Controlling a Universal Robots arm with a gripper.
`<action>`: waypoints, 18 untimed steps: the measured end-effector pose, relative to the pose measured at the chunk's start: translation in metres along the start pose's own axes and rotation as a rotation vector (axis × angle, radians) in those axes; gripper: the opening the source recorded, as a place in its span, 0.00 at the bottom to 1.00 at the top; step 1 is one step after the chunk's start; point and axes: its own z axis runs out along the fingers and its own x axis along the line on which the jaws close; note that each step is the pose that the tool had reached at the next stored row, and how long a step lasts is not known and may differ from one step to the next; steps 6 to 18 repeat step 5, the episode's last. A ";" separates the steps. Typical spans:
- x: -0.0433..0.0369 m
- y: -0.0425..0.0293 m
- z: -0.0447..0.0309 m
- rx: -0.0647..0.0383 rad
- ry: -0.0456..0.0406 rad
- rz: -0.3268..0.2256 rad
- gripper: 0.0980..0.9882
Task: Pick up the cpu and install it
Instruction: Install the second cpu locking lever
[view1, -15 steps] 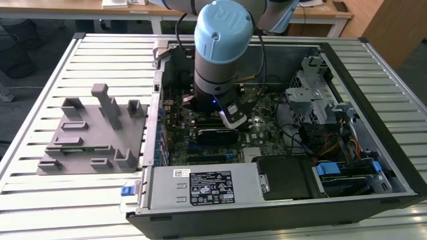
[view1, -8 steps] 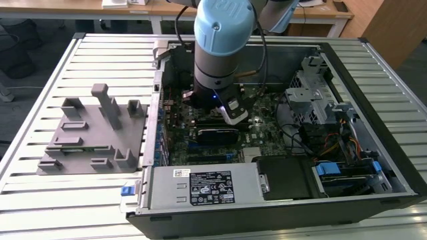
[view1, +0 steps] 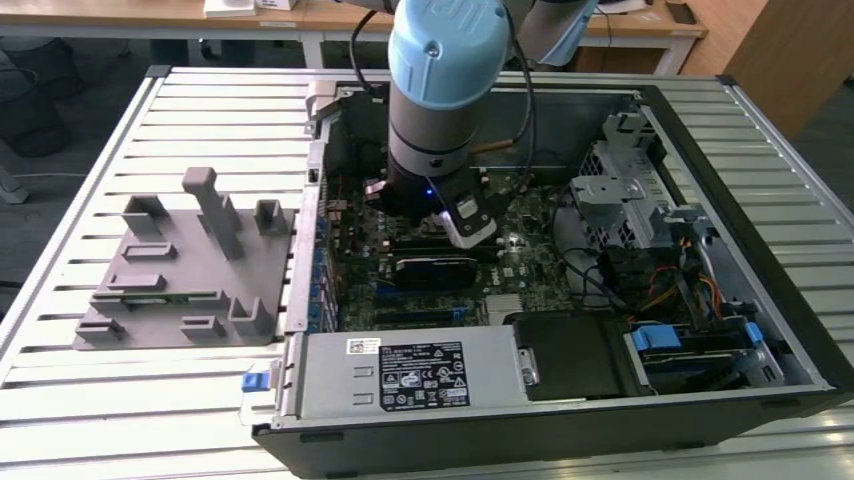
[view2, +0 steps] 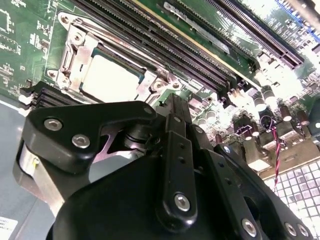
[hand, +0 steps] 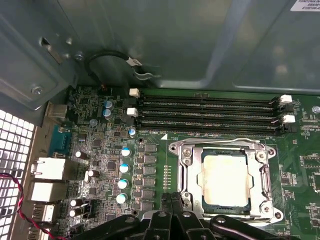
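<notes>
Sitting inside the silver metal socket frame (hand: 225, 182) is the flat silvery square cpu (hand: 225, 178); the black gripper (hand: 172, 212) beside this frame has narrow, empty fingers.

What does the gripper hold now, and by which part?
Nothing that shows. The cpu lies in the socket on the motherboard, apart from the gripper, which hovers beside it.

A grey plastic tray with upright posts (view1: 180, 270) sits on the slatted white metal table (view1: 80, 400), well apart from the claw, beside an open black computer case (view1: 787, 330).
</notes>
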 end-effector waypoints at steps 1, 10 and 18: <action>0.0000 0.0001 -0.0007 0.000 0.0002 0.000 0.01; 0.0001 0.0011 -0.0035 0.000 0.0000 0.000 0.01; 0.0001 0.0011 -0.0035 0.000 0.0000 0.000 0.01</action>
